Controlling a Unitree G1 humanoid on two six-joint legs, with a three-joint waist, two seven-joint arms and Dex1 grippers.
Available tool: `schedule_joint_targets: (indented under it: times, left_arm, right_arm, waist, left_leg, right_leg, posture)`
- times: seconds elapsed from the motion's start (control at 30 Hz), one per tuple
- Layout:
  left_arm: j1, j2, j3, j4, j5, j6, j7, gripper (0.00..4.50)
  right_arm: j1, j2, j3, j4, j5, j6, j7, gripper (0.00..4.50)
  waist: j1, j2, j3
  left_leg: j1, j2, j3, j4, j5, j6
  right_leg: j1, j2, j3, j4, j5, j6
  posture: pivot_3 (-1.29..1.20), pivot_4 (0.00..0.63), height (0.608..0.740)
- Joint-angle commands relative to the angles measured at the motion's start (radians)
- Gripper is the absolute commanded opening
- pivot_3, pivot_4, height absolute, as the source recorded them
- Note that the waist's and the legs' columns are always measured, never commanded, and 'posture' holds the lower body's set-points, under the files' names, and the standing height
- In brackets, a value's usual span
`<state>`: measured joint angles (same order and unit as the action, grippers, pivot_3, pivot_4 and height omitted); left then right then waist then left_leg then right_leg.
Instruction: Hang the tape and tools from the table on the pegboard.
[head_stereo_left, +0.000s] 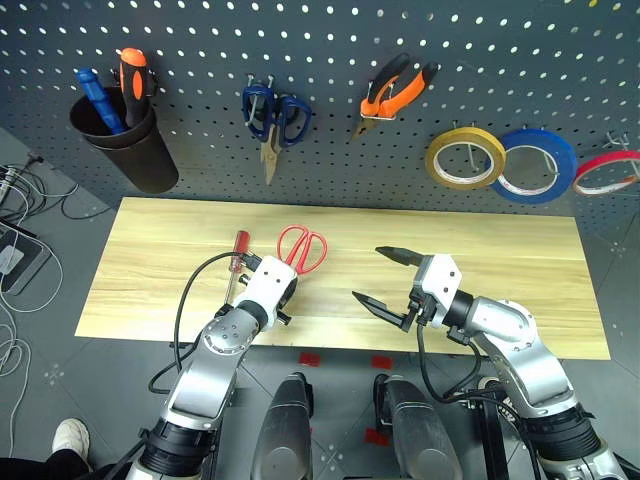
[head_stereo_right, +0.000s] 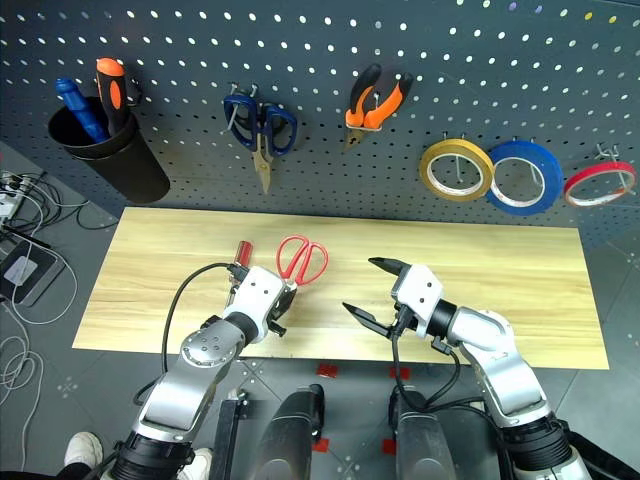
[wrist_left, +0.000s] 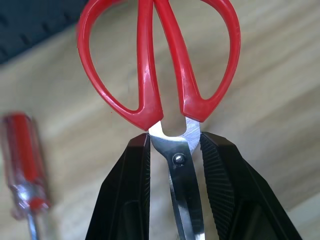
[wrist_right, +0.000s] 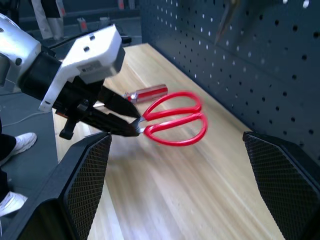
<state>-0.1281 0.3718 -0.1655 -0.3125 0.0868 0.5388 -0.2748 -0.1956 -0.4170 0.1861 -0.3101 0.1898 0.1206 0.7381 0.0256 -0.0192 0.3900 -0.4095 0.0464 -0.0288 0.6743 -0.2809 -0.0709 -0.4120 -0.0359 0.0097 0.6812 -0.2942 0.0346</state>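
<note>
Partly hidden beneath the left gripper (wrist_left: 175, 150) are the blades of the red-handled scissors (head_stereo_left: 303, 248); in the left wrist view the steel is cut off below the pivot screw, so the blade tips cannot be made out. The two black fingers (wrist_left: 131, 190) are pinched onto the scissors at the pivot, just below the handles. Two smooth red oval loops are seen joined to bright metal blades. In the head view the long axis runs from about 7 o'clock to 1 o'clock, loops toward the pegboard (head_stereo_left: 330, 40), blades toward the robot. In the right wrist view the scissors appear held clear of the table (head_stereo_left: 160, 250), though the gap is hard to judge.

Just beside the scissors, at their 9 o'clock, the small red-handled screwdriver (head_stereo_left: 240, 247) is seen on the wood, its shaft partly covered by the left wrist.

The right gripper (head_stereo_left: 385, 277) is held over the table at 3 o'clock of the scissors, well apart from them, its fingers spread wide with nothing between them.

On the pegboard the orange-and-black pliers (head_stereo_left: 397, 92) hang at 12 o'clock, and the yellow-tan tape roll (head_stereo_left: 465, 158) at 2 o'clock beside a blue tape roll (head_stereo_left: 535, 165)
</note>
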Motion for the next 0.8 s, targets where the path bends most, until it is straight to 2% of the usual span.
schedule_joint_targets:
  times: [0.03, 0.27, 0.43, 0.6, 0.8]
  left_arm:
    - [0.028, 0.012, -0.001, -0.072, 0.028, -0.098, 0.005, 1.15]
    - [0.087, 0.012, 0.019, -0.119, 0.097, -0.349, 0.07, 1.15]
    - [0.111, 0.003, 0.055, -0.124, 0.12, -0.462, 0.114, 1.15]
    - [0.104, -0.012, 0.074, -0.123, 0.15, -0.534, 0.145, 1.15]
    - [0.05, -0.043, 0.1, -0.079, 0.149, -0.535, 0.163, 1.15]
  right_arm:
    - [0.011, 0.009, -0.024, -0.06, 0.033, -0.012, -0.01, 4.5]
    - [0.005, 0.029, -0.084, -0.137, 0.138, 0.037, -0.035, 4.5]
    - [-0.035, 0.033, -0.125, -0.142, 0.192, 0.064, -0.044, 4.5]
    - [-0.055, 0.036, -0.127, -0.129, 0.184, 0.05, -0.049, 4.5]
    - [-0.073, 0.038, -0.115, -0.106, 0.159, 0.018, -0.043, 4.5]
  waist:
    - [0.001, -0.001, -0.014]
    - [0.001, -0.002, -0.068]
    - [0.001, -0.003, -0.106]
    - [0.005, -0.004, -0.124]
    - [0.013, -0.005, -0.136]
  left_leg:
    - [-0.001, 0.0, 0.0, 0.0, 0.0, 0.0]
    - [-0.006, -0.002, -0.002, 0.001, 0.001, -0.001]
    - [-0.005, -0.003, -0.001, 0.0, 0.001, -0.001]
    - [-0.006, -0.003, -0.001, 0.0, 0.001, 0.0]
    - [-0.005, -0.003, -0.001, 0.001, 0.0, 0.0]
  right_leg:
    - [0.0, 0.0, -0.001, 0.0, 0.0, 0.0]
    - [-0.004, 0.0, -0.003, 0.0, 0.0, 0.0]
    - [-0.004, 0.003, -0.002, 0.0, 0.0, 0.0]
    - [-0.003, 0.004, -0.002, -0.001, 0.0, 0.0]
    - [-0.003, 0.005, -0.002, 0.0, 0.0, 0.0]
  posture:
    - [0.11, 0.257, 0.74]
    - [0.12, 0.203, 0.74]
    - [0.13, 0.177, 0.74]
    - [0.14, 0.169, 0.74]
    - [0.14, 0.17, 0.74]
